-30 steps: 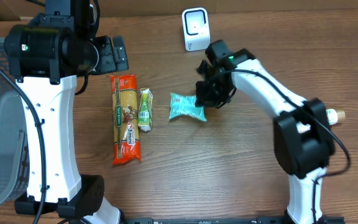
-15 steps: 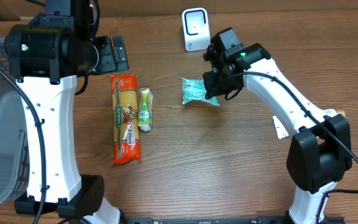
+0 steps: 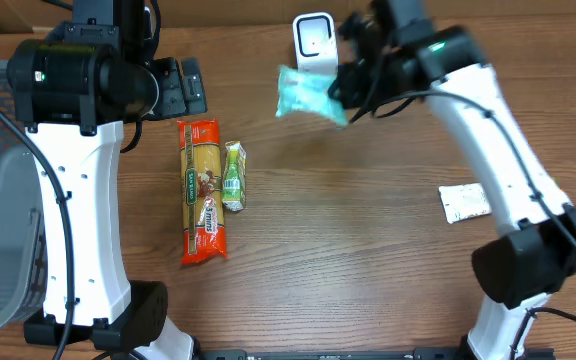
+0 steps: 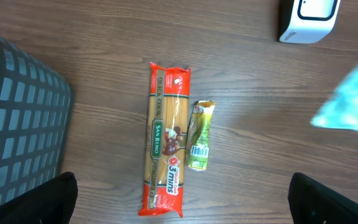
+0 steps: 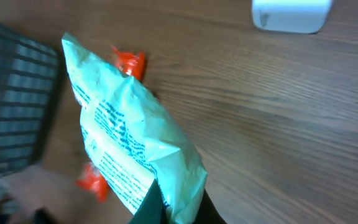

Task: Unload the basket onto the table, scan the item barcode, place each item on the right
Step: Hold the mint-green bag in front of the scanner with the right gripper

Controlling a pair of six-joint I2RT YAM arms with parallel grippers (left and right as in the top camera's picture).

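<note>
Your right gripper [image 3: 351, 82] is clamping the teal packet [image 3: 306, 95] in the air beside the scanner [image 3: 314, 45]; your left gripper [image 3: 180, 88] is hanging wide open.

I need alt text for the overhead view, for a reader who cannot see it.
The right end effector holds a light teal packet above the wooden table, close to the white barcode scanner at the far edge. Further left, an orange pasta pack and a small green sachet lie side by side; a white paper slip lies at the right.
</note>
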